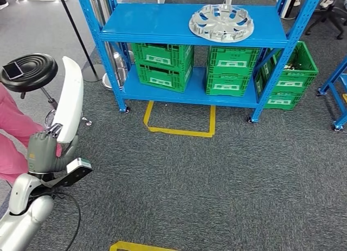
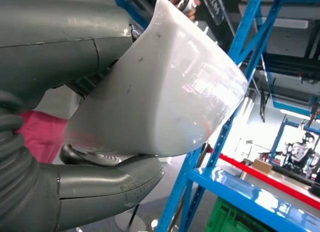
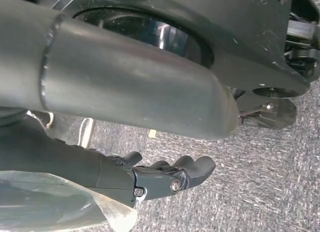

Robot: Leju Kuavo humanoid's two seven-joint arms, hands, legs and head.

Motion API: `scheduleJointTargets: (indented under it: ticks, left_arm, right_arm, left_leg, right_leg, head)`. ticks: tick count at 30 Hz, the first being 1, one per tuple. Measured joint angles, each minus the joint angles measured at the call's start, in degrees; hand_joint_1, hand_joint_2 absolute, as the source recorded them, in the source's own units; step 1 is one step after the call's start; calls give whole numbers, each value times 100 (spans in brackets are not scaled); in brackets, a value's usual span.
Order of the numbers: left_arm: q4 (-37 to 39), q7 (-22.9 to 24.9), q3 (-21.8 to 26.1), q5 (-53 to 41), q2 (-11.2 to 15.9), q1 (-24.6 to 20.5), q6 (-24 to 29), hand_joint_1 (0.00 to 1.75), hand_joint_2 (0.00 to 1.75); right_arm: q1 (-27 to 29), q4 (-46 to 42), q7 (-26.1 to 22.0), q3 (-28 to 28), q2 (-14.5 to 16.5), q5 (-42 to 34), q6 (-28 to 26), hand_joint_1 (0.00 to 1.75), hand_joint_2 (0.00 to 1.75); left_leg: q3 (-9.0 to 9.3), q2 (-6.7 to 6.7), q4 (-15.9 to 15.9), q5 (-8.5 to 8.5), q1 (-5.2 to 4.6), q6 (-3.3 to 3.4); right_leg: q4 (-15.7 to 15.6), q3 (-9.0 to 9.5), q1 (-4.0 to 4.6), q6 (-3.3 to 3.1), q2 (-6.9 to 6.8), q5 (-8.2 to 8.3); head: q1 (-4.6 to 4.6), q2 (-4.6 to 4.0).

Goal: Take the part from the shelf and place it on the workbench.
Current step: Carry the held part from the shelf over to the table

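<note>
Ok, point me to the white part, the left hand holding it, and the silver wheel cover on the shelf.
white part [image 1: 69, 99], head view, middle of its curved shell.
left hand [image 1: 43, 152], head view, grey back of the hand.
silver wheel cover [image 1: 221, 22], head view, its centre hub.

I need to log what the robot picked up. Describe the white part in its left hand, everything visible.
The white part is a smooth, glossy, plastic-looking shell, long and curved, rounded at one end, with a few small dark scuffs. The left robot hand grips its lower end between thumb and fingers, holding it nearly upright above the grey carpet, beside a black stool. It is off the blue shelf, touching nothing else.
</note>
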Motion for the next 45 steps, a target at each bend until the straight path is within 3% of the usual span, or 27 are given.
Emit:
scheduleJointTargets:
  ticks: [2,3,5,7,8,10,12,13,14,16,18,19,22,23,26,34,42,45]
  left_arm:
    - [-21,-43,33,61,1,11,-37,175,175]
    - [-35,-68,55,86,2,20,-48,175,175]
    - [-64,-105,103,118,1,39,-56,175,175]
    - [-85,-139,144,143,-4,51,-61,175,175]
    - [-92,-154,160,156,-9,57,-69,175,175]
    - [-101,-169,178,170,-20,78,-87,175,175]
    - [-103,-173,195,171,-33,116,-103,175,175]
    - [-104,-175,204,171,-39,132,-109,175,175]
    - [-106,-178,214,170,-44,143,-116,175,175]
    - [-118,-183,239,169,-49,148,-138,175,175]
    - [-140,-184,262,166,-50,148,-153,175,175]
    - [-151,-185,271,165,-49,155,-154,175,175]
    - [-172,-185,298,163,-48,194,-154,175,175]
    - [-181,-184,308,163,-48,204,-152,175,175]
    - [-243,-178,356,168,-48,254,-146,175,175]
    - [-340,-167,457,179,-48,405,-146,175,175]
    - [-402,-175,560,234,-48,494,-144,175,175]
    - [-438,-176,635,253,-46,558,-140,175,175]
  right_arm:
    - [-14,0,3,30,10,33,-13,0,0]
    - [-16,0,10,47,15,54,-17,0,0]
    - [-17,0,33,75,20,89,-21,0,0]
    - [-19,0,55,102,22,102,-30,0,0]
    - [-22,0,66,111,22,104,-34,0,0]
    - [-22,0,90,122,21,101,-39,0,0]
    - [-14,0,110,123,21,91,-39,0,0]
    - [-9,0,118,123,21,80,-39,0,0]
    - [-7,0,126,122,21,65,-37,0,0]
    - [-14,0,148,121,21,16,-26,0,0]
    - [-23,0,180,119,22,-34,-14,0,0]
    - [-21,0,199,117,22,-53,-10,0,0]
    - [6,2,255,107,22,-122,-6,0,0]
    - [8,3,268,101,22,-143,-9,0,0]
    - [-4,4,282,75,22,-177,-34,0,0]
    - [-6,7,282,45,22,-193,-67,0,0]
    - [-8,7,325,21,22,-223,-102,0,0]
    - [-9,7,342,20,22,-214,-143,0,0]
  left_leg:
    - [293,3,-578,183,-27,58]
    - [343,5,-704,185,-41,84]
    - [335,5,-790,172,-39,134]
    - [326,10,-880,188,0,199]
    - [314,12,-911,210,21,228]
    - [270,13,-917,249,29,256]
    - [230,13,-913,280,32,250]
    - [218,11,-911,293,36,241]
    - [213,9,-908,304,42,229]
    - [201,2,-898,322,43,186]
    - [157,-8,-876,345,26,126]
    - [130,-12,-866,360,15,139]
    - [102,-15,-878,416,12,268]
    - [103,-15,-892,432,15,279]
    - [105,-15,-935,479,29,243]
    - [92,-18,-999,532,49,31]
    - [64,-26,-984,533,44,10]
    - [41,-29,-930,514,33,54]
  right_leg:
    - [75,-67,16,34,2,-12]
    - [95,-100,21,58,3,-7]
    - [112,-150,32,113,-2,16]
    - [220,-248,38,180,14,-82]
    - [419,-354,30,218,28,-215]
    - [1120,-689,-13,287,50,-572]
    - [1703,-965,-53,331,51,-736]
    - [1704,-965,-69,345,51,-660]
    - [1479,-852,-84,354,50,-488]
    - [671,-449,-104,359,68,-108]
    - [162,-205,-112,326,99,30]
    - [105,-189,-111,308,110,21]
    - [90,-212,-99,263,111,63]
    - [90,-218,-91,249,111,73]
    - [96,-238,-71,216,108,90]
    - [108,-281,-58,178,101,110]
    - [108,-293,-66,176,94,122]
    - [104,-297,-82,202,87,135]
  head:
    - [1,0]
    - [2,0]
    - [2,0]
    - [15,0]
    - [25,0]
    - [41,0]
    - [39,0]
    - [40,0]
    - [39,0]
    - [42,0]
    - [35,0]
    - [30,0]
    - [24,0]
    - [23,0]
    - [23,0]
    - [26,0]
    - [27,0]
    - [26,0]
